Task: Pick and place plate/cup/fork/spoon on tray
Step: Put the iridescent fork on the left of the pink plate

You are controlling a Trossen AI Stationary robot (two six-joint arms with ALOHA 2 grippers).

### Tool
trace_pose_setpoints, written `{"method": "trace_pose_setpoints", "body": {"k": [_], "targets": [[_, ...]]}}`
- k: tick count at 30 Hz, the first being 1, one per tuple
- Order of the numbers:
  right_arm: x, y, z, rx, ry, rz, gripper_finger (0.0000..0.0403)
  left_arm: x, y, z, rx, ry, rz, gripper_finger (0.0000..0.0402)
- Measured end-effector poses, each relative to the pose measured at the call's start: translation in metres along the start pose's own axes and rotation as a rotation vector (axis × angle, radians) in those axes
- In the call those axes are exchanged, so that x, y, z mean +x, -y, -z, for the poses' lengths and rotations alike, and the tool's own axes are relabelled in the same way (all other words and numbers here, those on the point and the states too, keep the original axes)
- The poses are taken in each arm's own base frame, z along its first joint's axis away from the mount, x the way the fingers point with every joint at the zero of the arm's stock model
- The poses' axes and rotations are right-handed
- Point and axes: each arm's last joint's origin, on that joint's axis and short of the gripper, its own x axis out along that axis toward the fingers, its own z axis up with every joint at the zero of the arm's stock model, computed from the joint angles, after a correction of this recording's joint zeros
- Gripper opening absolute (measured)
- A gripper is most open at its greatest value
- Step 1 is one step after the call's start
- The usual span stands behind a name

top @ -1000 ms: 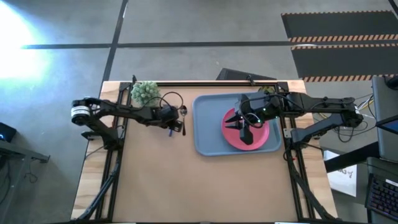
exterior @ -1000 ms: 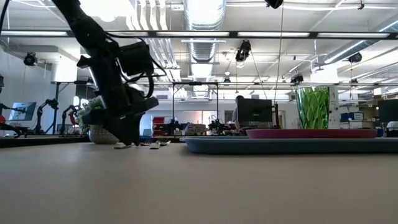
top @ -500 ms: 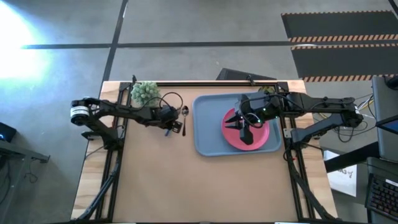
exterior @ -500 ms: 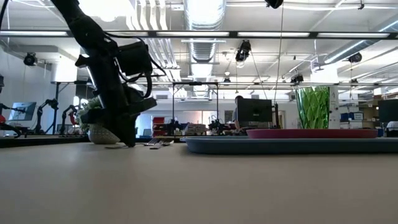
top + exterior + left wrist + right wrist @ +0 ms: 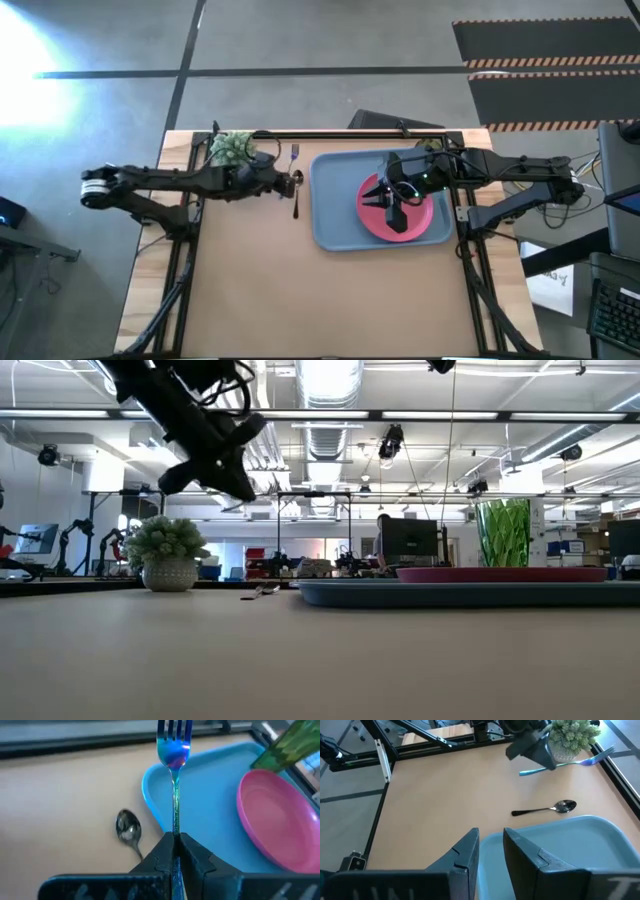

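Observation:
The fork (image 5: 174, 751), metal with a light blue handle, hangs above the table in my shut left gripper (image 5: 175, 836), left of the tray (image 5: 335, 210). The spoon (image 5: 296, 198) lies flat on the table below it, beside the tray's left rim. The pink plate (image 5: 418, 218) rests flat in the light blue tray. My right gripper (image 5: 395, 212) hovers over the plate, open, with nothing between its fingers (image 5: 470, 852). The green cup (image 5: 503, 532) stands behind the plate, its foot hidden. My left gripper pinches the fork's handle (image 5: 175, 827) between its two fingers. The handle's free end (image 5: 525, 771) sticks out behind the fingers. The fingers slant down onto it from the table's left. The fork is lifted clear and about level, prongs (image 5: 602, 754) toward the far edge.
A small fuzzy green plant in a pot (image 5: 232, 148) stands at the far left of the table, close to my left arm. Black rails frame the table (image 5: 380, 760). Bare tabletop (image 5: 300, 290) stretches toward the near edge.
My left gripper has risen from the table near the spoon, taking the fork up with it; the fork is now lifted clear with its prongs toward the far edge. The spoon has stayed on the table. The potted plant, earlier hidden behind the gripper in the low view, now shows.

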Motion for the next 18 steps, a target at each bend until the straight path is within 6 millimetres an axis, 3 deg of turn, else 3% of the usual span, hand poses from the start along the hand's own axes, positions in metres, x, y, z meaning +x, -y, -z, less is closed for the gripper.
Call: {"method": "trace_pose_setpoints", "body": {"k": [6,12,18], "targets": [[0.000,0.000,0.000,-0.005,0.002,0.001,0.0081,0.004,0.023,0.009,-0.031,0.102,0.102,0.0000],[0.000,0.000,-0.001,-0.013,0.005,0.001,0.0076,0.035,0.053,0.026,-0.081,0.156,0.217,0.0000],[0.000,0.000,0.000,-0.020,0.002,0.000,0.0076,0.070,0.074,0.049,-0.114,0.071,0.184,0.0000]]}}
